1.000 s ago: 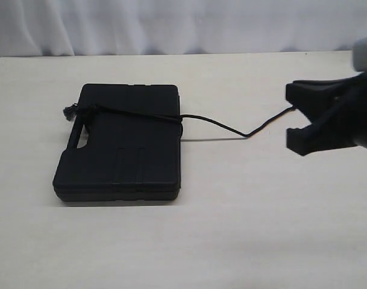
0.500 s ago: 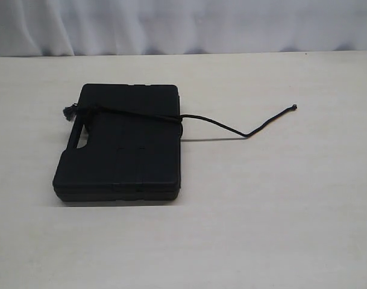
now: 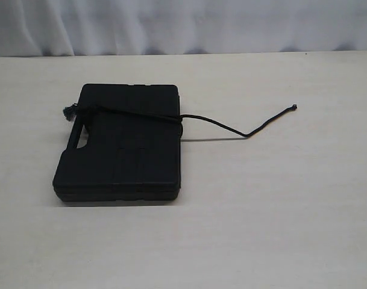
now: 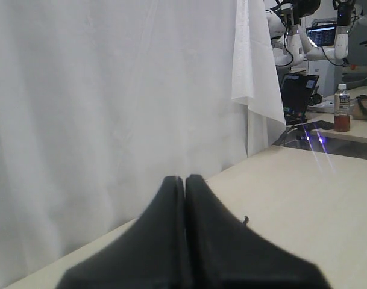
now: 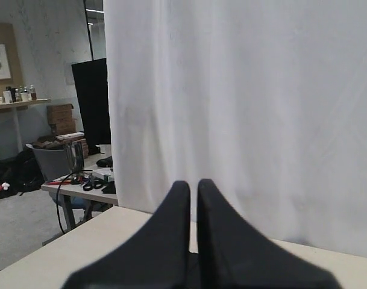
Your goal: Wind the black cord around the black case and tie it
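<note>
Item one: we list the black case (image 3: 126,147), lying flat on the pale surface (image 3: 261,211), left of centre in the exterior view, with its handle slot (image 3: 82,137) on the left side.

Item two: the black cord (image 3: 219,123). It crosses the far part of the lid from a frayed knot (image 3: 69,111) beside the slot, then trails rightward over the surface to a small knotted tip (image 3: 293,108).

Items three and four: the left end effector (image 4: 185,179) and the right end effector (image 5: 193,183), each with fingers pressed together and facing a white curtain (image 5: 243,90).

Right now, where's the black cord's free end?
In the exterior view the knotted tip of the black cord lies on the table, right of the black case, apart from it.
</note>
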`<state>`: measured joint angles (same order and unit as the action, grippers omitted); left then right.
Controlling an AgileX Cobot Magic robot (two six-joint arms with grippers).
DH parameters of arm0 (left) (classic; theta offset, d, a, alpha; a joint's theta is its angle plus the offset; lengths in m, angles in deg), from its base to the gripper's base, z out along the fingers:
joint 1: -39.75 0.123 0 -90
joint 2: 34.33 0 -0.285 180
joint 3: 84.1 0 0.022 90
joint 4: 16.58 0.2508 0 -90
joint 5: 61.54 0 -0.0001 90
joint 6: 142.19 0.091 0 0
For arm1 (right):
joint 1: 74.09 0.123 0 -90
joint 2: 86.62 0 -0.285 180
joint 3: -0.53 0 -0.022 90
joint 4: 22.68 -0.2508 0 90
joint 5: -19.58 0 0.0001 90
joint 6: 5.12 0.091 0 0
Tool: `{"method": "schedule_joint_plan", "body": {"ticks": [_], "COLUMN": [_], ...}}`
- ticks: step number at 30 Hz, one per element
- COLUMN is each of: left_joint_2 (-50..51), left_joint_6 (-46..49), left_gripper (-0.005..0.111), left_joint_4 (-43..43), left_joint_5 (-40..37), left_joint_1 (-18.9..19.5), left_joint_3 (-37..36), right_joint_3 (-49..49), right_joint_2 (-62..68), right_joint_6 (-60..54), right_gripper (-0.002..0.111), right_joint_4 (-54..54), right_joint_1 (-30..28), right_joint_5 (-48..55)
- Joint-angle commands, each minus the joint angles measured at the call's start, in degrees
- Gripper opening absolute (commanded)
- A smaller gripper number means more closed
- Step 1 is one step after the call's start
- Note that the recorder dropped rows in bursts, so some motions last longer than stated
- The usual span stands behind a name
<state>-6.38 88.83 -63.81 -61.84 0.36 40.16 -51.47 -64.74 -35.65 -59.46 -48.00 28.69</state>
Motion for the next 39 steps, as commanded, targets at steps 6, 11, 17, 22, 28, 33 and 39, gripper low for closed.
{"method": "schedule_joint_plan", "body": {"ticks": [6, 11, 17, 22, 28, 33, 39], "left_joint_2": [-0.3, -0.3, -0.3, -3.5, -11.8, -17.3, -17.7], "left_joint_6": [-0.3, -0.3, -29.0, -44.1, -71.6, -72.1, -72.1], "left_gripper": [0.000, 0.000, 0.000, 0.000, 0.000, 0.000, 0.000], "left_joint_4": [0.0, 0.5, 29.6, 37.9, 58.0, 48.9, 49.7], "left_joint_5": [-0.1, -0.2, -3.5, -0.8, -1.1, -0.6, -0.1], "left_joint_1": [0.1, 0.2, 2.8, 13.6, 28.2, 37.0, 38.1], "left_joint_3": [-0.2, -0.2, -1.2, -5.1, -8.3, -14.3, -19.8], "right_joint_3": [-0.3, -0.3, -0.3, -0.3, -0.3, -0.3, -0.3], "right_joint_2": [-0.3, -0.3, -0.3, -0.3, -0.3, -0.3, -0.3], "right_joint_6": [0.2, 0.2, 0.2, 0.2, 0.2, 0.2, 0.2], "right_gripper": [0.004, 0.004, 0.004, 0.004, 0.004, 0.004, 0.004], "right_joint_4": [0.0, 0.0, 0.0, 0.0, 0.0, 0.0, 0.0], "right_joint_1": [0.0, 0.0, 0.0, 0.0, 0.0, 0.0, 0.0], "right_joint_5": [0.4, 0.4, 0.4, 0.4, 0.4, 0.4, 0.4]}}
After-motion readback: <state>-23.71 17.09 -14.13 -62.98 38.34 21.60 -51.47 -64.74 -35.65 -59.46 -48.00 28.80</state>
